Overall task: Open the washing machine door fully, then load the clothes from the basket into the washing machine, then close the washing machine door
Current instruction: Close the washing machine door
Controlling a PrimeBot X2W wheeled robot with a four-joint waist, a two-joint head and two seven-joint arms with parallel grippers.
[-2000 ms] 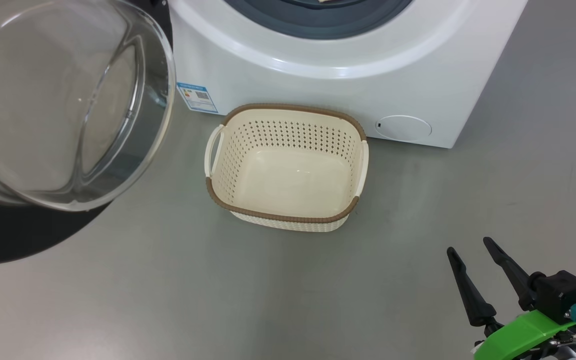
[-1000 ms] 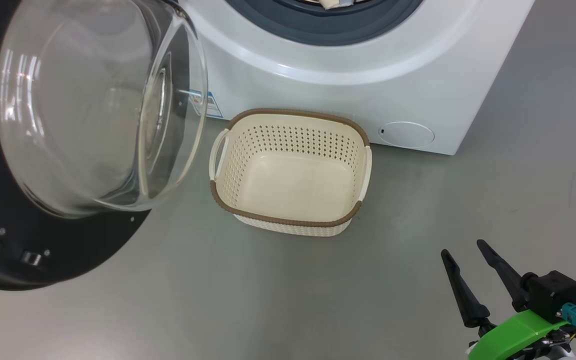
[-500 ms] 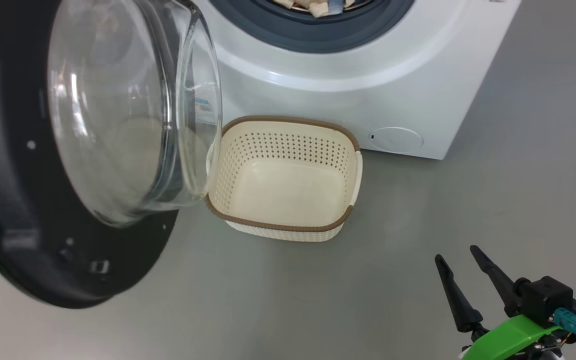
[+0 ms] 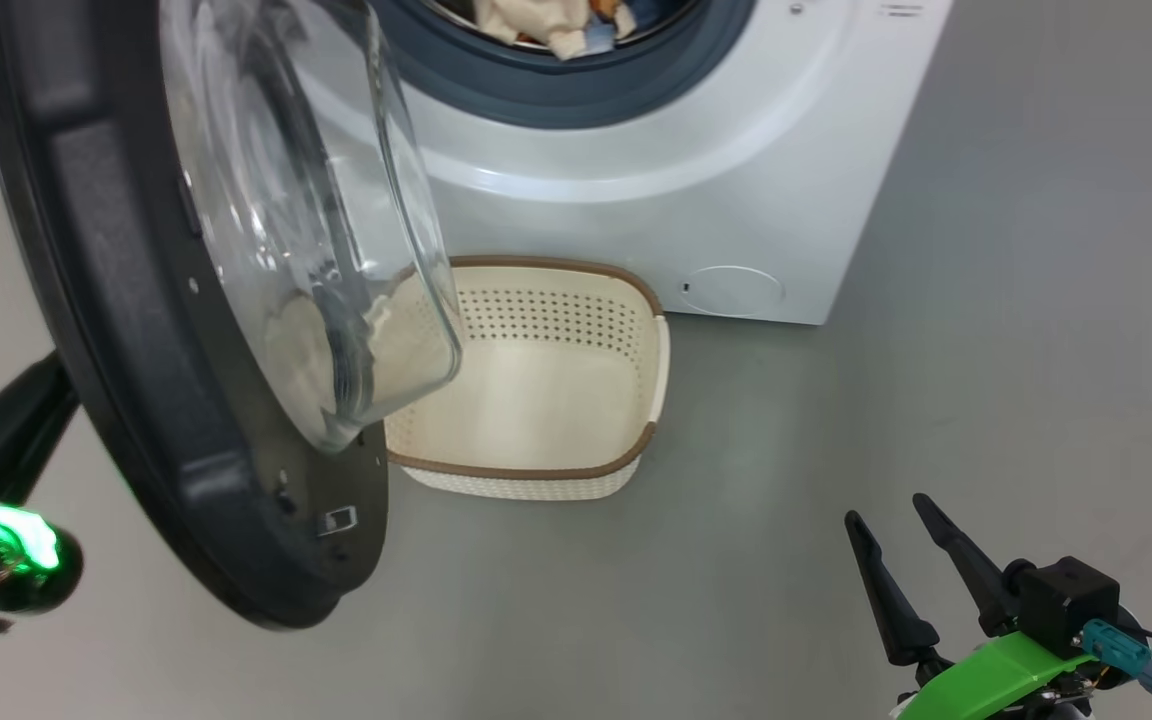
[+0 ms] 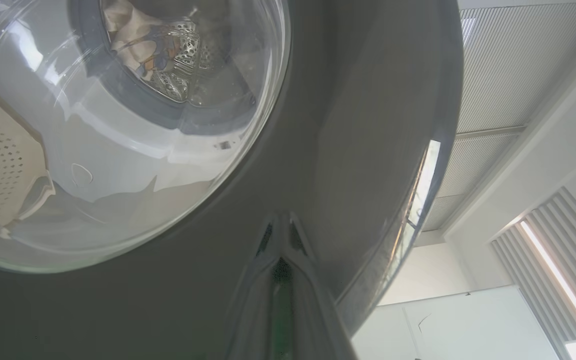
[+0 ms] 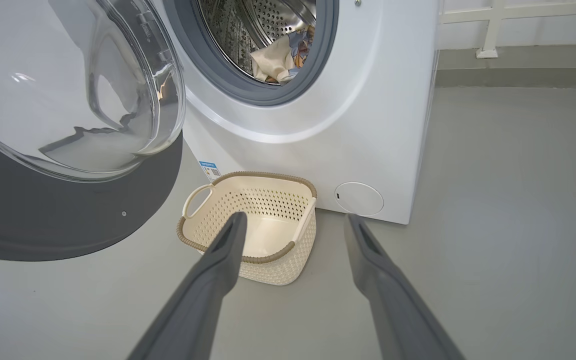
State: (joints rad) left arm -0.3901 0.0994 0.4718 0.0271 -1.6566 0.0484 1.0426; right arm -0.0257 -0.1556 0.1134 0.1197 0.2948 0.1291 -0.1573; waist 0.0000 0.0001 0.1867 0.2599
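Door [image 4: 116, 340]: big and round, on the left of the washer [image 4: 696, 170], swung partway out. Looks heavy and stiff. Has a smooth, shiny black ring [image 4: 56, 200] and a bulging glass bowl [image 4: 306, 230] in the middle. Likely too slippery to pinch, so better pushed flat on the ring. Best pushed near the free rim, far from the hinge. No push on the glass: likely breakable.

Left gripper [image 5: 281, 226]: clenched tight, nothing in it, tips up against the outer black face of the door, close to the rim.

Right gripper [image 4: 886, 510]: spread wide, nothing in it, low on the right, well apart from door and basket.

Basket [image 4: 536, 467]: on the floor [image 4: 936, 400], just in front of the washer. Nothing inside. Left end hidden behind the glass bowl in the head view. Looks light and fairly stiff.

Drum [image 6: 273, 20]: holds the clothes [image 6: 278, 57], bunched low near the front. Soft, light and floppy, cream side and blue print both showing. Close to the grey gasket [image 4: 496, 85], so maybe at risk of getting caught on closing.

Loading looks done; closing the door seems to be the step in hand.
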